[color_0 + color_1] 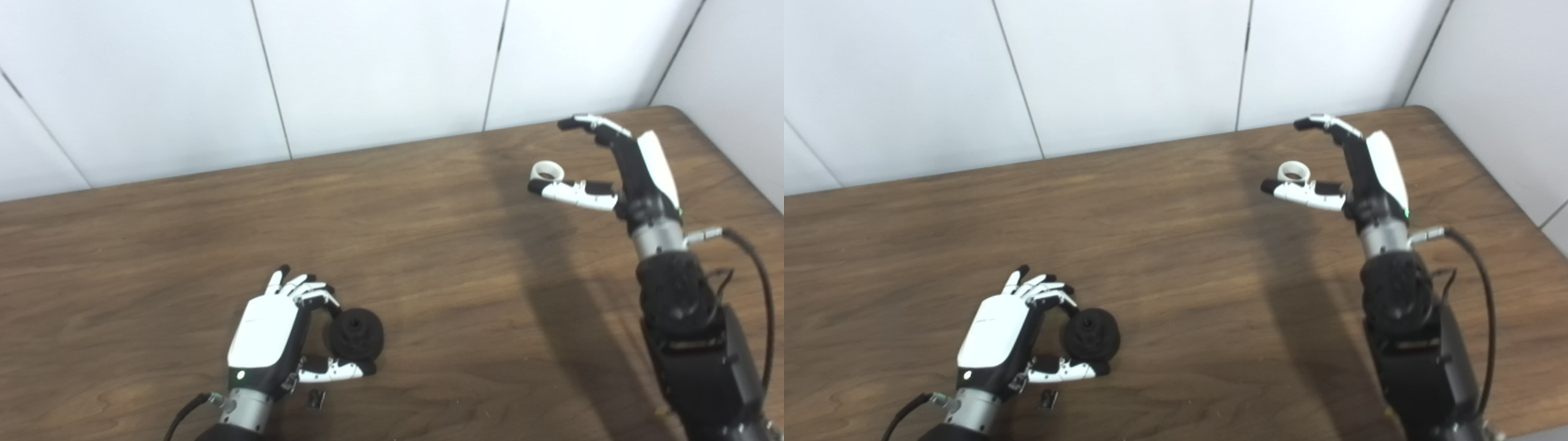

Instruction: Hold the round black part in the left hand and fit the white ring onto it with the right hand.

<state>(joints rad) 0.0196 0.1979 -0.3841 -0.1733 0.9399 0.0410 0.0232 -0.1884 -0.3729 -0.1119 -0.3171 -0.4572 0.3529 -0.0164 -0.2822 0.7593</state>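
The round black part (357,334) rests on the wooden table (429,245) at the front left. My left hand (275,334) wraps it from the left, with curled fingers (318,297) on its upper edge and the thumb (340,369) against its lower edge. The white ring (547,171) lies flat on the table at the far right. My right hand (603,168) is raised over it and open: its thumb (572,191) reaches out just in front of the ring and its fingers (591,122) arch behind it. Nothing is between them.
A small dark clip-like piece (316,399) lies on the table beside my left wrist. White wall panels (380,73) close off the table's far edge, and the table's right edge runs close to my right arm (692,343).
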